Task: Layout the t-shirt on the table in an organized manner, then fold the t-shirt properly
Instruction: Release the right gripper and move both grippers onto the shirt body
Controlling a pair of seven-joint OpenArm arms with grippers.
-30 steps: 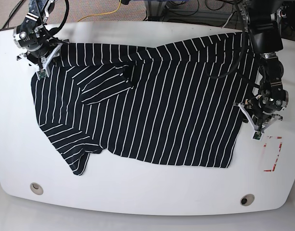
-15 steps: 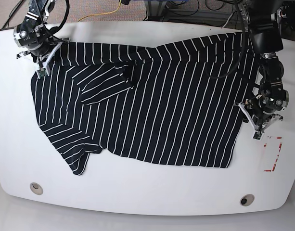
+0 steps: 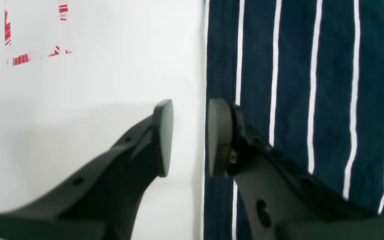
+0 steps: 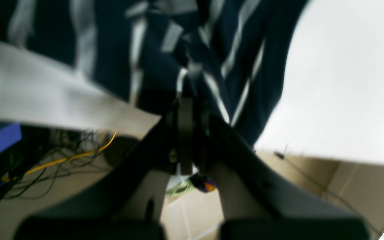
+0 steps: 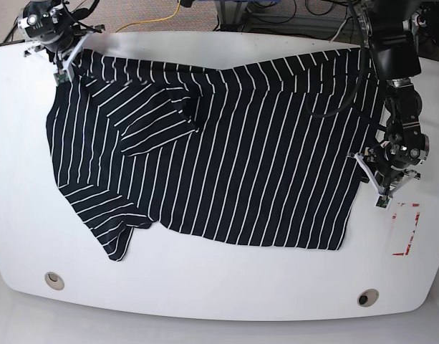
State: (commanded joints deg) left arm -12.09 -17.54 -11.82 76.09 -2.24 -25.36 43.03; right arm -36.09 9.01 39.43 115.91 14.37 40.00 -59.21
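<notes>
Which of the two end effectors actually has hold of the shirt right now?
The right end effector, at the table's far corner, is clamped on the t-shirt. The left end effector is open at the shirt's edge.

Left end effector (image 3: 190, 138) parted (slightly), right end effector (image 4: 192, 133) clamped

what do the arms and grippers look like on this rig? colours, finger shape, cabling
Both arms are black with silver metal joints and black cables looped along them. The left gripper has matte black, curved fingers ending in flat oval pads, with small round holes in them. The right gripper has the same black fingers. In the base view, white brackets flank each gripper.
</notes>
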